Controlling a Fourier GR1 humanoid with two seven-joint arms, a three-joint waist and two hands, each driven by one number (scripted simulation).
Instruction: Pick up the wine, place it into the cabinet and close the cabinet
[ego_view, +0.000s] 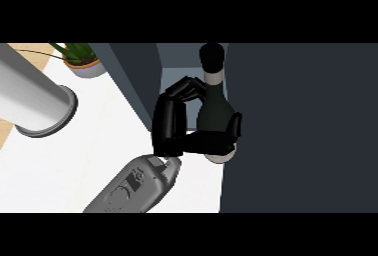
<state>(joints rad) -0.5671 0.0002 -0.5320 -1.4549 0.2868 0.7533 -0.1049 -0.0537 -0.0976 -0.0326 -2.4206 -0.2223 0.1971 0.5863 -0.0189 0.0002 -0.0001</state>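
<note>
The wine bottle (214, 107) is dark green with a pale band below its black cap, and its pale base shows at the hand's lower right. My left hand (193, 142) is shut on it: long fingers (168, 117) arch along its left side, the thumb presses on its right. The bottle's neck points away into the cabinet's grey-blue opening (177, 57). A wide dark cabinet panel (303, 125) fills the right side of the view, touching or just beside the bottle's right edge. My grey forearm (136, 187) comes in from the lower edge. The right hand does not show.
A large pale grey cylinder (33, 100) lies at the left on the white counter (74, 165). A potted plant (81, 62) stands at the back left. The cabinet's dark left wall (133, 75) borders the opening.
</note>
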